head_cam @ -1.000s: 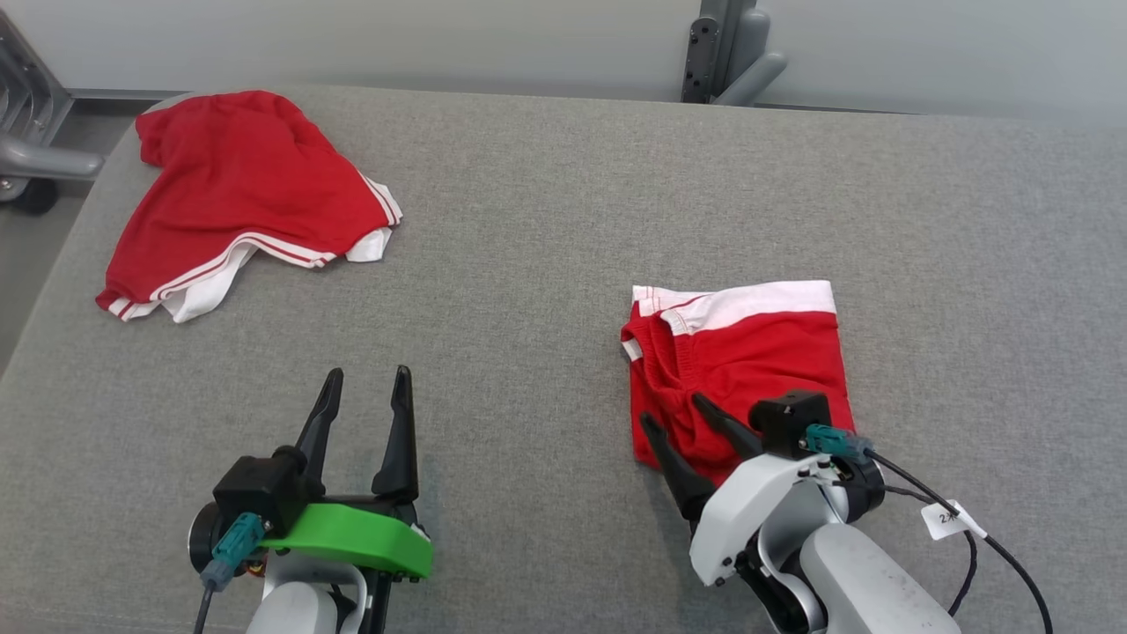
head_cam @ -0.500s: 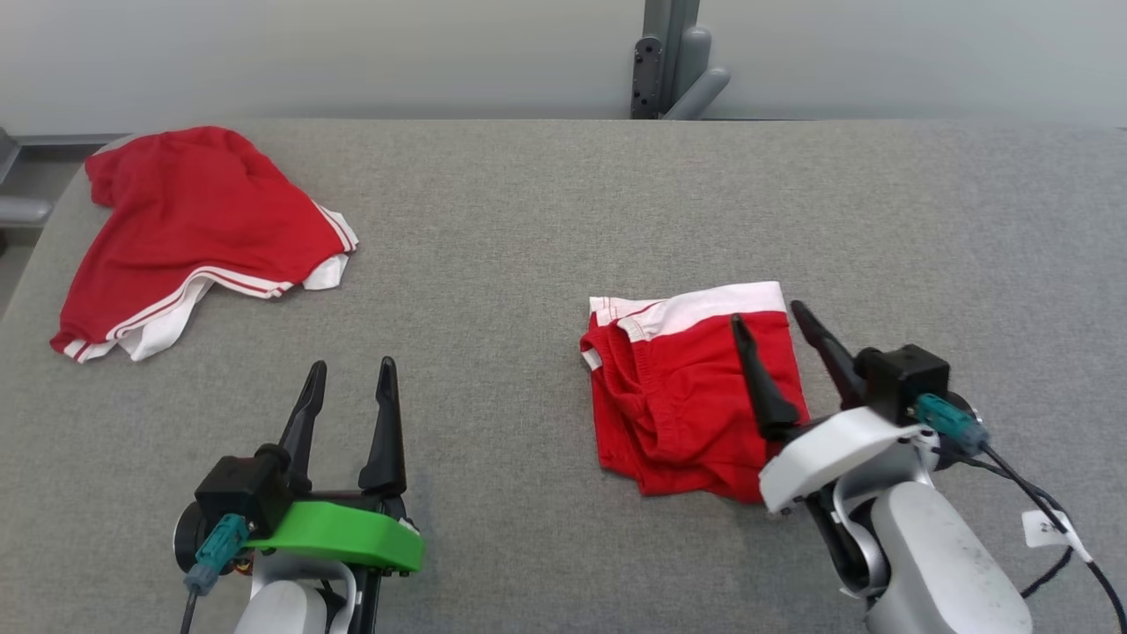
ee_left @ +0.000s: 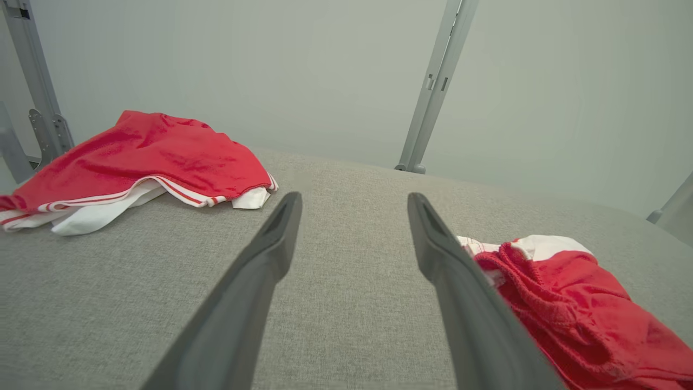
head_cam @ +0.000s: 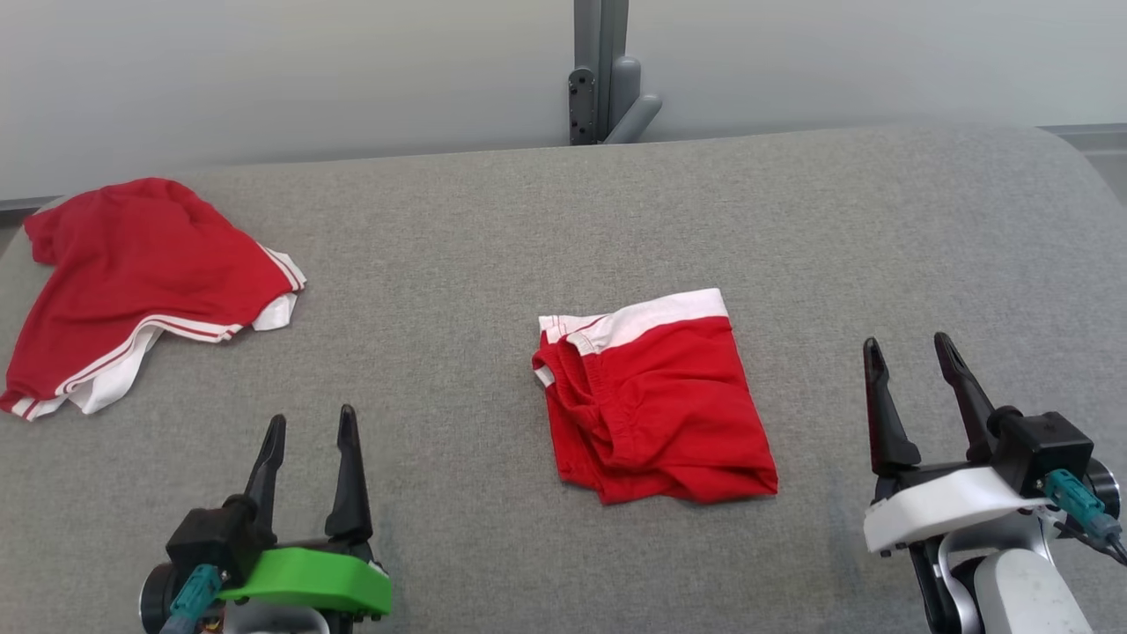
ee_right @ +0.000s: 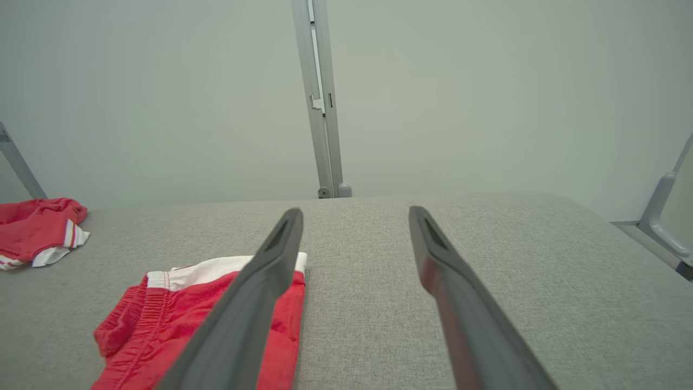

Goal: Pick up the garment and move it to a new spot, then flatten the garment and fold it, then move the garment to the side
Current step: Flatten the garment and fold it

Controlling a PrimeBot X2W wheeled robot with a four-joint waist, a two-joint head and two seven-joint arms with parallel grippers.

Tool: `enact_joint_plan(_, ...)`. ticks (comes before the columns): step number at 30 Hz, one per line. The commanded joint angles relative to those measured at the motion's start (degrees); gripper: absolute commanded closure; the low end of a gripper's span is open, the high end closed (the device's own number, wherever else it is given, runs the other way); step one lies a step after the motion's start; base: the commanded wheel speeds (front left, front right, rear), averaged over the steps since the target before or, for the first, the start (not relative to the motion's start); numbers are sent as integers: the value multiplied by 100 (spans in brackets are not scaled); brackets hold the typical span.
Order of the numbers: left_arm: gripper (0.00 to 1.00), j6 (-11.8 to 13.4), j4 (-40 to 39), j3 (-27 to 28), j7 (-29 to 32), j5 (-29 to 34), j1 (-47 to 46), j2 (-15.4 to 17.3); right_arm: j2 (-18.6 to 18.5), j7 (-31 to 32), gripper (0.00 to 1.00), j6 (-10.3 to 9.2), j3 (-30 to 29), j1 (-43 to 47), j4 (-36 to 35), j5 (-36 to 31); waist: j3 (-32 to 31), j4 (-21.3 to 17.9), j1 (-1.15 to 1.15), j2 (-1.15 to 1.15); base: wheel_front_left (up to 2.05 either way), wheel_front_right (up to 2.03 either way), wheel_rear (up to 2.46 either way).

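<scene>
Right gripper (head_cam: pixel 905 341) off the garment (head_cam: pixel 656 414); fold looks done.
Your right gripper has drawn back and stands right of the garment, fingers apart and empty; your left gripper (head_cam: pixel 312 416) is spread too. The garment lies mid-table (head_cam: pixel 493 238), a compact red fold, white waistband (head_cam: pixel 651 315) at its far edge, rumpled at left. Moving it aside seems to remain.

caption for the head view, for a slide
Folded red shorts rest between the open left end effector and right end effector, crumpled red garment far left.
</scene>
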Motion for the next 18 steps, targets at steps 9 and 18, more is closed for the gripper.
enact_joint_plan(9, 0, 114, -88, 186, -2, 46, 416, 95, -6, 36, 0, -2, 123, 423, -266, 175, -130, -84, 0, 19, 0, 0, 0)
enact_joint_plan(18, 0, 81, -15, 114, -2, -5, 326, 66, -8, 88, 0, -2, 173, 433, -280, 246, -150, -25, 0, 19, 0, 0, 0)
